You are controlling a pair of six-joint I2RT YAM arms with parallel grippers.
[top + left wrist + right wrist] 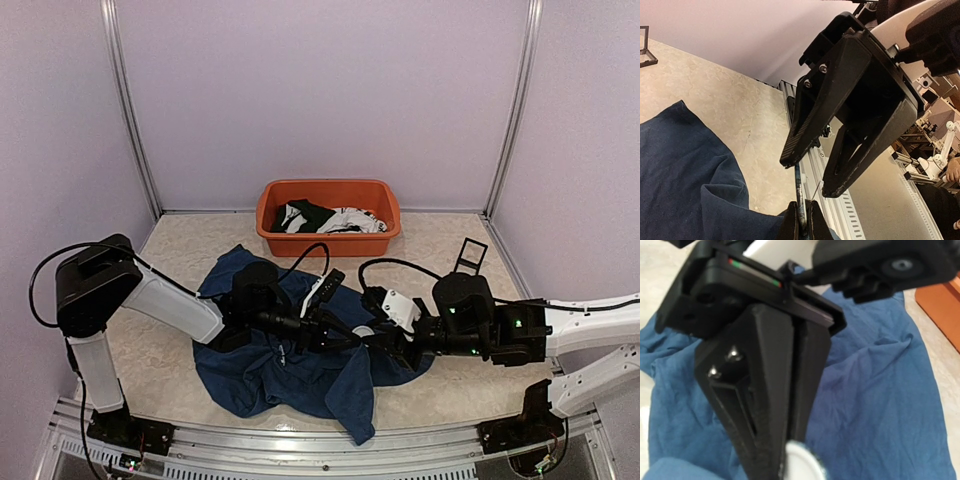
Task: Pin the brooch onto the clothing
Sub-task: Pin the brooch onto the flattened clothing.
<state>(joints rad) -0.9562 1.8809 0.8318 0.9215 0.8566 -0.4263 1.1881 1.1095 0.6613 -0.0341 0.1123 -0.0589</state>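
Brooch: a small white round piece [362, 330] over the right-middle of the T-shirt [270, 375], between the two claw tips.
T-shirt: dark navy, crumpled across the near middle of the table [460, 385], on the near side of the orange tub [328, 245].
Left claw [802, 210]: clenched, with a thin bluish strip [797, 185] standing up from between its fingertips. I cannot tell whether that is the brooch edge-on or a pinched fold of cloth.
Right claw [810, 177]: jaws parted, nothing visibly gripped. A fine wire [816, 191], perhaps the pin, shows in the gap.
Key relation: the claws point at each other along a left-right line, tips close together. From the right claw the brooch lies just to the left. In the right wrist view the left claw's tips meet its edge, so the left arm is nearer.
Long axis: the brooch is round, so only the wire gives a direction. It runs roughly along the left claw's fingers.
Step, as I judge it: lining up pin and cloth, with the brooch not yet pinned.
Risk: there is little room between the tips, so a small slip may drop the brooch.
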